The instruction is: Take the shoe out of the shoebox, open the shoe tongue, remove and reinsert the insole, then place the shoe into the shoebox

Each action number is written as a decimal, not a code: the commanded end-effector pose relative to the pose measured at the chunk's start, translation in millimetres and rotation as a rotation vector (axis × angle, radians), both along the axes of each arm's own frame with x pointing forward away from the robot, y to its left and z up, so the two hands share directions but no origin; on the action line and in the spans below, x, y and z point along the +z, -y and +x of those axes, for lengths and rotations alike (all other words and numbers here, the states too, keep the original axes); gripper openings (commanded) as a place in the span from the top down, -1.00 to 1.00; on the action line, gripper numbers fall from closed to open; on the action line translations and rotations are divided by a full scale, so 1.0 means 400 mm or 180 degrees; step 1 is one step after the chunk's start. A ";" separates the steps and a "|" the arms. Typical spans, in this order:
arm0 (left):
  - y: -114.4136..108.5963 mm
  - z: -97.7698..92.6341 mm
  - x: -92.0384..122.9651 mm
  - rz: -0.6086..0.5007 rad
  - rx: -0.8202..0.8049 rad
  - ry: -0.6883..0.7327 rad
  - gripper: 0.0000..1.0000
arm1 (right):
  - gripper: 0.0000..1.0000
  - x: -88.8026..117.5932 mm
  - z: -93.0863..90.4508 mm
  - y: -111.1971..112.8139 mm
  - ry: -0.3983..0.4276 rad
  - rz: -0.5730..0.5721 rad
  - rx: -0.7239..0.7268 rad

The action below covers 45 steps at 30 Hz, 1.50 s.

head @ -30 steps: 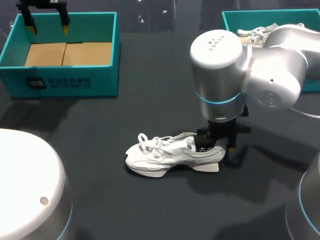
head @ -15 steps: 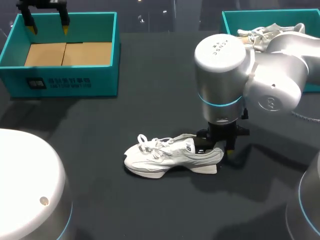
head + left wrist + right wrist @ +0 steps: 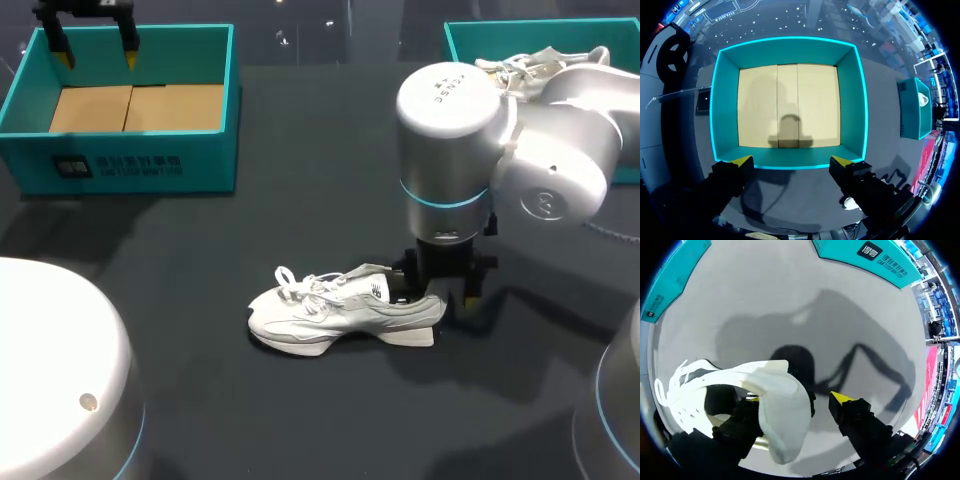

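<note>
Head view: the shoe (image 3: 345, 310) is laid on the table (image 3: 300, 200), long axis crosswise, toe leftward, heel rightward — directly under the right gripper (image 3: 440, 292). Its fingers are spread astride the heel wall, nothing pinched; the left gripper (image 3: 96, 55), likewise spread, is held far off above the shoebox (image 3: 130, 165).

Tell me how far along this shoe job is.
Done: the white shoe is out, lying on the table. In hand: the right gripper straddles its heel, one finger inside, open. Seemingly left: tongue, insole, and return to the empty shoebox under the open left gripper.
</note>
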<state>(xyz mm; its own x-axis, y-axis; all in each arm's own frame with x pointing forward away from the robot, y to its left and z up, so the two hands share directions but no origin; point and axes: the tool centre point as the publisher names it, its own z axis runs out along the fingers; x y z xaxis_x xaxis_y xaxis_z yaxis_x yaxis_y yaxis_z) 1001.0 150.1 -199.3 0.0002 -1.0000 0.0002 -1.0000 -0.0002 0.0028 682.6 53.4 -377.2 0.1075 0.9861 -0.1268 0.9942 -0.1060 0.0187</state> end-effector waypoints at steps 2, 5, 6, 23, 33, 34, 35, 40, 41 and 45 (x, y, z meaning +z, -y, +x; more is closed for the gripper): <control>0.000 -0.001 0.000 0.0000 -0.0001 0.0002 -1.00 | -1.00 0.058 -0.017 0.047 0.0035 0.0276 -0.0085; 0.000 -0.001 0.000 0.0000 -0.0001 0.0002 -1.00 | -1.00 0.107 -0.013 0.061 0.0035 0.0420 -0.0099; 0.000 -0.001 0.000 0.0000 -0.0001 0.0002 -1.00 | -1.00 0.124 -0.010 0.067 0.0040 0.0488 -0.0090; 0.000 -0.001 0.000 0.0000 -0.0001 0.0002 -1.00 | -1.00 0.277 0.043 0.165 0.0232 0.1493 0.1538; 0.000 -0.001 0.000 0.0000 -0.0001 0.0002 -1.00 | -1.00 0.299 0.051 0.230 0.0962 0.1888 0.2630; 0.000 -0.001 0.000 0.0000 -0.0001 0.0002 -1.00 | -1.00 0.304 0.052 0.237 0.0860 0.1914 0.2652; 0.000 -0.001 0.000 0.0000 -0.0001 0.0002 -1.00 | -1.00 0.304 0.052 0.237 0.0860 0.1914 0.2652; 0.000 -0.001 0.000 0.0000 -0.0001 0.0002 -1.00 | -1.00 0.304 0.052 0.237 0.0860 0.1914 0.2652; 0.000 -0.001 0.000 0.0000 -0.0001 0.0002 -1.00 | -1.00 0.304 0.052 0.237 0.0860 0.1914 0.2652; 0.000 -0.001 0.000 0.0000 -0.0001 0.0002 -1.00 | -1.00 0.304 0.052 0.237 0.0860 0.1914 0.2652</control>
